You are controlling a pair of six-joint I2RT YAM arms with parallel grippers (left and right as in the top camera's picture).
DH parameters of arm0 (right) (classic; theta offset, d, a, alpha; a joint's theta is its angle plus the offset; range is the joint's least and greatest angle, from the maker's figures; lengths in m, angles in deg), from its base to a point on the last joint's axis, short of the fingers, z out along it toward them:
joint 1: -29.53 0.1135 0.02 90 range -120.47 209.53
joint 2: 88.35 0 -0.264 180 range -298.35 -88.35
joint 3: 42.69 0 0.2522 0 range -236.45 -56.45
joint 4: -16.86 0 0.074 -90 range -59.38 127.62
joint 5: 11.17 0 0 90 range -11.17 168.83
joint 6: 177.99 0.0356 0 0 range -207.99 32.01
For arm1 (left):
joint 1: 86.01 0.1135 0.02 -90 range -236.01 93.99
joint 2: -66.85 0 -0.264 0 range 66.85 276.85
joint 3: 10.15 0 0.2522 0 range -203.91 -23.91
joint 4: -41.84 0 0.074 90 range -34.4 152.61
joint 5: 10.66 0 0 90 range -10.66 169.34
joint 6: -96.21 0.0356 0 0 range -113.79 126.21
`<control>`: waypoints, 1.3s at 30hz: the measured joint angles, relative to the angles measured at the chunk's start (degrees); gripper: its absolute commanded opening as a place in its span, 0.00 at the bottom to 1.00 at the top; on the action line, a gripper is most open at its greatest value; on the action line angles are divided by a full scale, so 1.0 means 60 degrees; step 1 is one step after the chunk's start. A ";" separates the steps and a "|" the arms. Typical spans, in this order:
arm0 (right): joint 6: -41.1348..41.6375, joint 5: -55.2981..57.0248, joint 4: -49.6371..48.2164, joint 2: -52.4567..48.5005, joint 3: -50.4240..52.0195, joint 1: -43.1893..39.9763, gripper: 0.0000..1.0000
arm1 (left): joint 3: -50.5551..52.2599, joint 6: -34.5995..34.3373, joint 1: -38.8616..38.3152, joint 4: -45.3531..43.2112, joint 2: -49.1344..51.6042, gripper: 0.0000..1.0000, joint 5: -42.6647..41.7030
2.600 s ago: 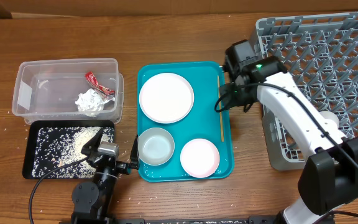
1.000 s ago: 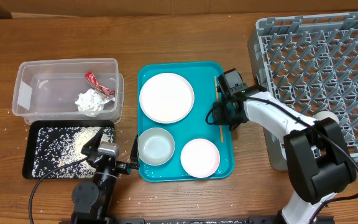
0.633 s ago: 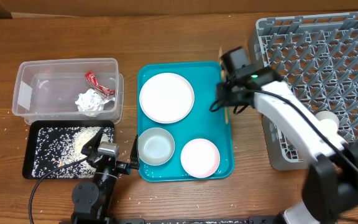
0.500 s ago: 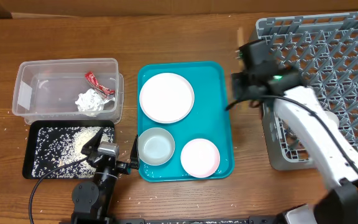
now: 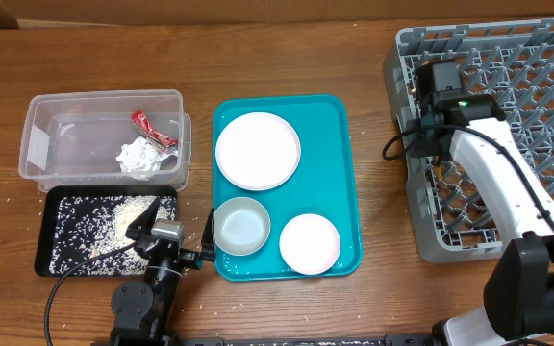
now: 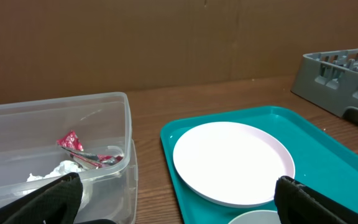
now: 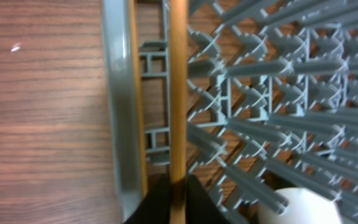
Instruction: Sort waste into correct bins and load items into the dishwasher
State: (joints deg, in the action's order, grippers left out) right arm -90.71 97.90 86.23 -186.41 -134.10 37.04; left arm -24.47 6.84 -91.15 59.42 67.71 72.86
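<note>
You are setting the chopsticks down, as I read it, and the dish rack at the table's 3 o'clock is where they go. Your right gripper hangs over the rack's 9 o'clock rim. Its jaws are pinched almost closed on a chopstick that runs along that rim, just inside it. Only one stick is in the pinch.

Lower the stick lengthwise between the peg rows, not across them. Hold it inside the grey wall so it cannot slip out onto the wood, and steer clear of the white rounded piece at the wrist view's 5 o'clock. Part the jaws only once the stick rests on the lattice. It is thin and smooth, so it will likely roll or drop through a gap.

The wooden table carries the rest:
- The teal tray at centre holds the large plate at 11 o'clock, the small plate at 5 and the bowl at 7.
- The clear tub at 9 o'clock holds the tissue and the red wrapper.
- The black tray at 8 o'clock holds the rice, some of it strewn on the wood nearby.

Your left gripper sits at 7 o'clock, jaws wide apart and empty. A plain brown wall stands behind the table.
</note>
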 measured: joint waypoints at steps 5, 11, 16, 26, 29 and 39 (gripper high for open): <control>0.0149 0.0076 0.0878 0.0087 -0.0124 0.1377 0.36 | 0.0000 0.0000 0.0000 -0.0004 0.0000 1.00 0.0000; 0.0634 -0.2419 0.1202 0.0448 -0.0357 0.3049 0.33 | 0.0000 0.0000 0.0000 0.0000 0.0000 1.00 0.0000; 0.1137 -0.4717 0.1169 0.0495 0.0113 0.3781 0.32 | 0.0000 0.0000 0.0000 0.0000 0.0000 1.00 0.0000; 0.1887 -0.4830 -0.0947 0.0543 0.3027 0.4634 0.32 | 0.0000 0.0000 0.0000 -0.0004 0.0000 1.00 0.0000; 0.2007 -0.4401 -0.1180 0.0543 0.3311 0.4623 0.16 | 0.0000 0.0000 0.0000 -0.0004 0.0000 1.00 0.0000; 0.2084 -0.4102 -0.0503 0.0648 0.2838 0.4619 0.40 | 0.0000 0.0000 0.0000 -0.0004 0.0000 1.00 0.0000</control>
State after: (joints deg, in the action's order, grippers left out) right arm -78.21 73.29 83.22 -182.52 -117.07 64.76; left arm -24.47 6.84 -91.15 59.40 67.71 72.86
